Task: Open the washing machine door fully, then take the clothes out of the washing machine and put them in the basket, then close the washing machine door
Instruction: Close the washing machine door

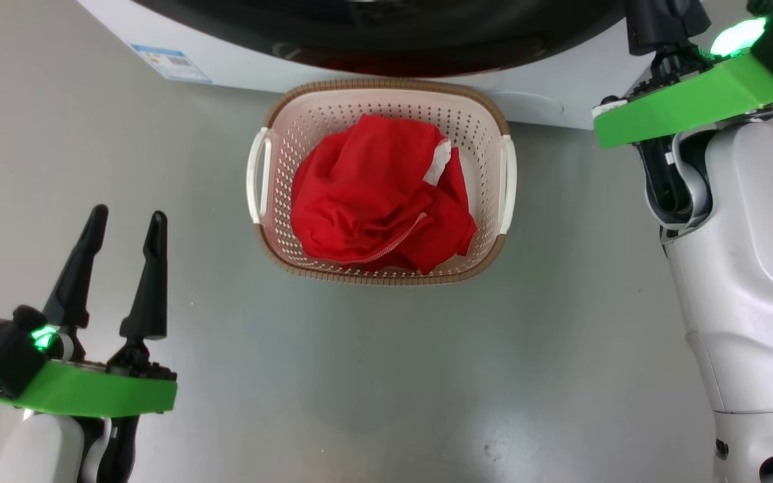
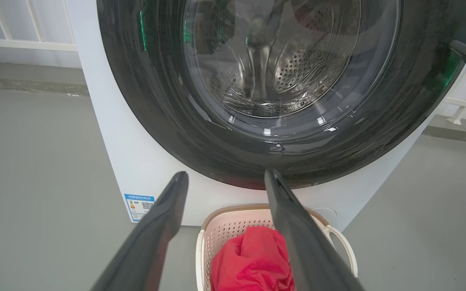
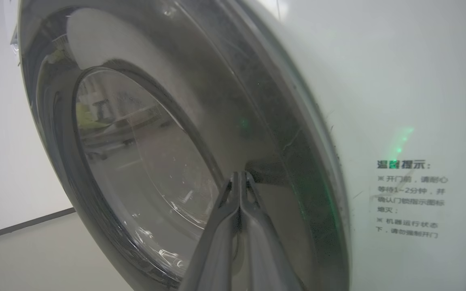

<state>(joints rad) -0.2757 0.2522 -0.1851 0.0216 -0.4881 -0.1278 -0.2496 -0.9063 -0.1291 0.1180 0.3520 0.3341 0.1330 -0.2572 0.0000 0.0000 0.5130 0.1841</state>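
The clothes (image 1: 376,198), a bright red garment with white trim, lie bunched inside the cream perforated basket (image 1: 386,100) on the floor in front of the washing machine (image 1: 561,80). The washing machine door (image 2: 156,101) is glossy black, lies flat against the white front and looks closed. The drum shows through its glass window (image 2: 273,60). My left gripper (image 2: 225,174) hangs open and empty to the left of the basket (image 2: 221,214), fingers pointing at the door. My right gripper (image 3: 240,174) is shut on nothing, its tips against the door's black ring (image 3: 257,121) near the edge.
Grey floor surrounds the basket (image 1: 386,376). A blue sticker (image 1: 170,64) sits low on the machine's front, and printed text (image 3: 411,198) is beside the door. My white right forearm (image 1: 749,268) rises along the right of the head view. A white railing (image 2: 22,42) stands behind the machine.
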